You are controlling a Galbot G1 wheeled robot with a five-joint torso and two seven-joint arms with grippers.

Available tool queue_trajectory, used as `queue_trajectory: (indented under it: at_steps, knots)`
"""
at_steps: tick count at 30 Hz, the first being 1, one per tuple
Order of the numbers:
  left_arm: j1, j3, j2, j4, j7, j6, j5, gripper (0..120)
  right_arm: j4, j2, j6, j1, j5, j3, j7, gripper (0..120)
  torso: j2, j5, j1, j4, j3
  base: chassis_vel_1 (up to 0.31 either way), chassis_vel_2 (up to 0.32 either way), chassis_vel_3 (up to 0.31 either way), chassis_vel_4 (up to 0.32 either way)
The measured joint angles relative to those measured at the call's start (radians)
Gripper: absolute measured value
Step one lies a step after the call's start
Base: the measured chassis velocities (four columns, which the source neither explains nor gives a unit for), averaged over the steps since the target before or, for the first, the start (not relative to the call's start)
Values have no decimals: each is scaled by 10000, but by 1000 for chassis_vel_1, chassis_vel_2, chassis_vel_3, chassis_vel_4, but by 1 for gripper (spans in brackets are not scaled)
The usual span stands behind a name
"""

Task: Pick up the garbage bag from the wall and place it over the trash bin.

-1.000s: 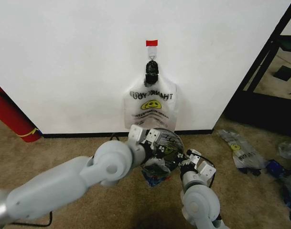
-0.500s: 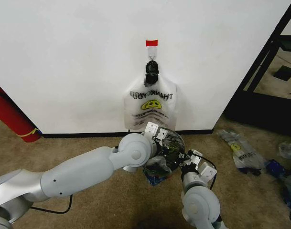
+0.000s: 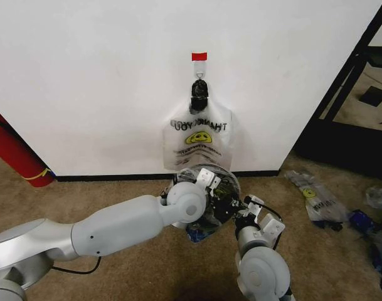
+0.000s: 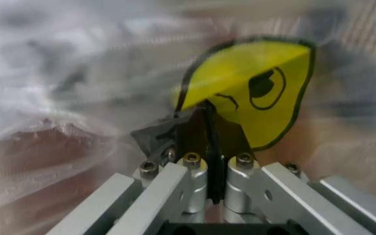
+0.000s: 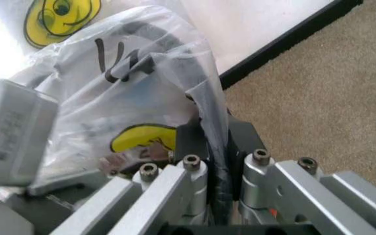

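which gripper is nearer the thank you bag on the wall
Left. The left gripper sits just below the THANK YOU bag, by its bottom edge; the right gripper is higher, farther from the wall.

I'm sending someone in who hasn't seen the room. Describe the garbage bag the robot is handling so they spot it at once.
Start at the white wall. On the carpet at its foot, both grippers pinch the garbage bag, crinkly and see-through. Unlike the whitish THANK YOU bag hanging from the hook above, it carries a blue patch.
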Motion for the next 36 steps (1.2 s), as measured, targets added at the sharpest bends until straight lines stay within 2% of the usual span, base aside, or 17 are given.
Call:
queue_trajectory:
  at_steps: [11,17,21,36]
  knots:
    - [-59,407,-323,605,52,57,124,0,-138,75,60,-10,-248,-126,-185,1,0,0,0,0,0,0,0,0,0]
    - [-117,238,128,75,58,61,151,0,-317,9,122,54,-329,-54,-234,1,0,-1,-1,1,0,0,0,0,0]
    - [-244,168,280,46,70,51,213,0,-323,-5,124,104,-329,-78,-235,1,0,0,-1,1,0,0,0,0,0]
    - [-126,405,-408,1266,169,28,851,0,-20,66,124,-29,-434,-295,-261,1,0,0,-1,-1,0,0,0,0,0]
